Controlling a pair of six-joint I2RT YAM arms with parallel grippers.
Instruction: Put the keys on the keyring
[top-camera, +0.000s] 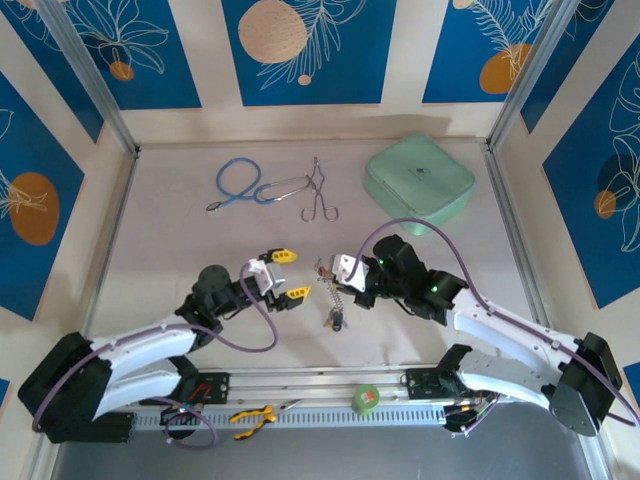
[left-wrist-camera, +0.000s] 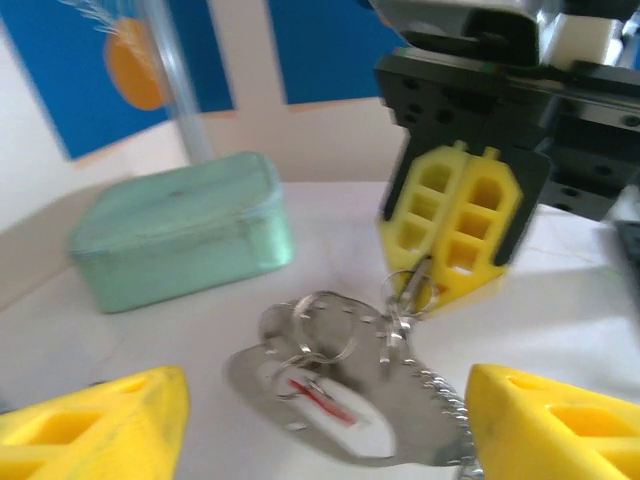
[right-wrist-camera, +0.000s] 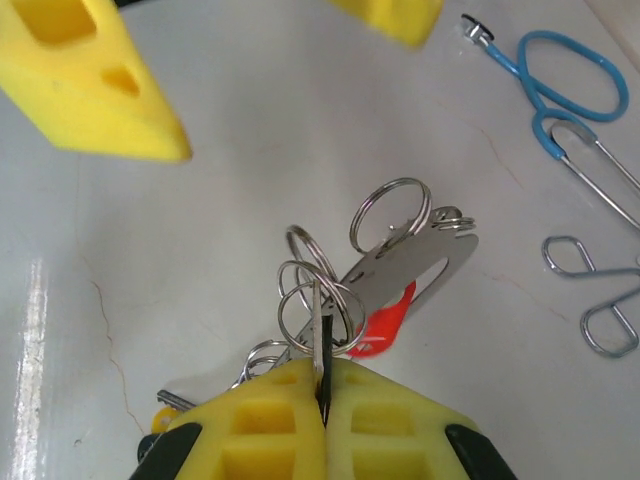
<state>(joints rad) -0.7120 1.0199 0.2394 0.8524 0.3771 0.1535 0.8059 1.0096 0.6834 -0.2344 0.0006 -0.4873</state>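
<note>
Right gripper (right-wrist-camera: 322, 400) nips the keyring (right-wrist-camera: 330, 300); left gripper (top-camera: 290, 275) stands wide

Closest to my right wrist camera, the two yellow fingers (right-wrist-camera: 260, 435) are pressed together, with one thin flat metal piece of the bunch caught edge-on between them. Past the pinch rings fan out, then a flat silver tag (right-wrist-camera: 420, 265) and a red tag (right-wrist-camera: 385, 320) over the white table (right-wrist-camera: 200, 250). (A small silver-and-yellow bit peeks out left of my fingers; I can't tell whether it is a key.)

On my left wrist camera the fingers (left-wrist-camera: 100, 430) are spread apart with nothing gripped. The bunch lies just ahead of them, and the right gripper faces me beyond it.

From overhead, the bunch sits between the two grippers near the table's middle. A metal coil (top-camera: 330, 292) trails toward the near edge, ending at the keys (top-camera: 335, 319).

Farther out lie a blue cord loop (top-camera: 238, 180), steel forceps (top-camera: 320, 195) and a mint case (top-camera: 420, 180). Yellow-handled pliers (top-camera: 252, 415) and a green tape roll (top-camera: 367, 398) rest on the near rail.
</note>
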